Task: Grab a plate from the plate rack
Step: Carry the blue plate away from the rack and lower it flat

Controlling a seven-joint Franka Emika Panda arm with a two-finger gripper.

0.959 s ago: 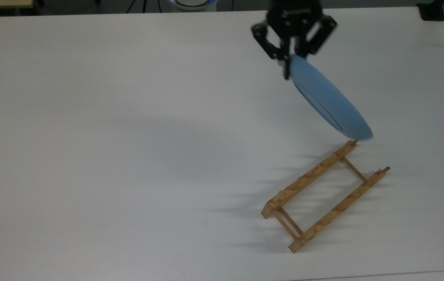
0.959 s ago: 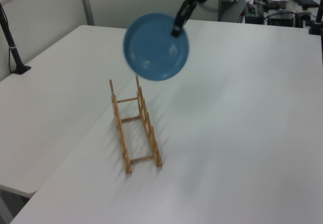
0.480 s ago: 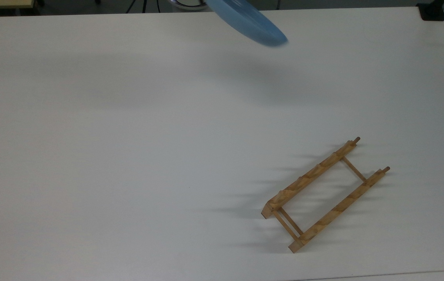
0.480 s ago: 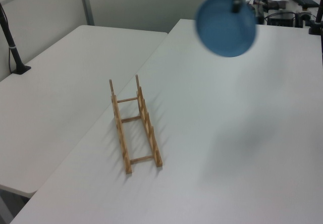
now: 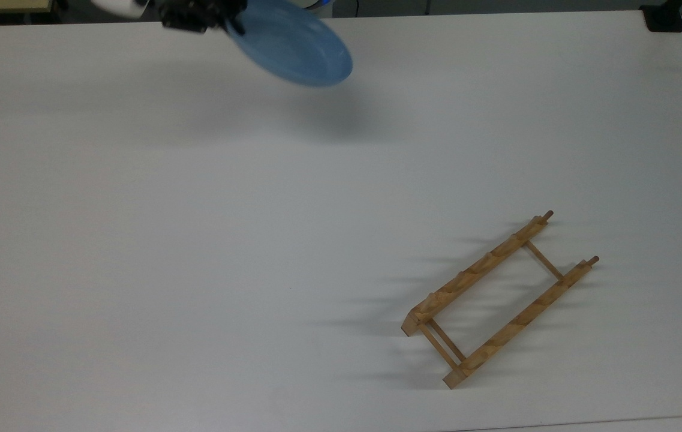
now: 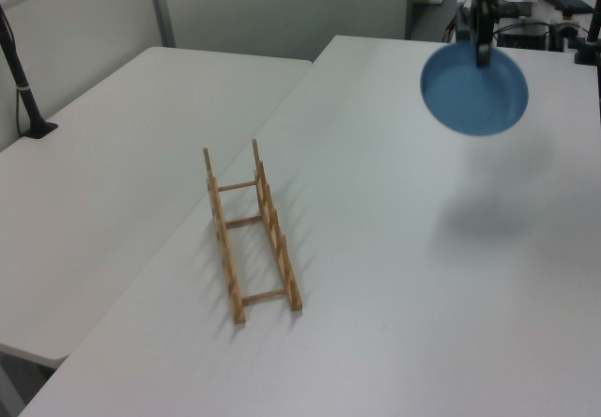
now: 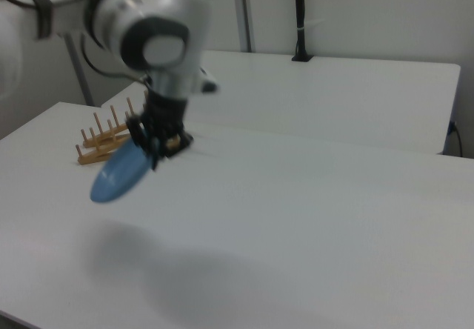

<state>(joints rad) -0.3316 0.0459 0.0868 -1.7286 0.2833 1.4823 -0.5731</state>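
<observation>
A: Nearest us in the top view, the plate rack (image 5: 499, 300) is sitting bare on the white table (image 5: 197, 240), rails and pegs with nothing slotted in.

B: And further back, the plate (image 5: 290, 41) is hanging in the air, well apart from the rack, tilted, its shadow falling on the tabletop beneath.

A: The gripper (image 5: 228, 21) is pinching it at the rim, fingers clamped on that one edge. In the right view the plate (image 7: 118, 173) is drooping below the gripper (image 7: 157, 142).

B: That's an edge hold, so I'd say all the weight is levering on the rim. It looks stiff and smooth, probably slippery, and likely to crack if dropped.

A: Agreed. Deep over the raised rim is where I'd take it, and I'd move it gently.

B: The lift itself is looking done to me.
</observation>
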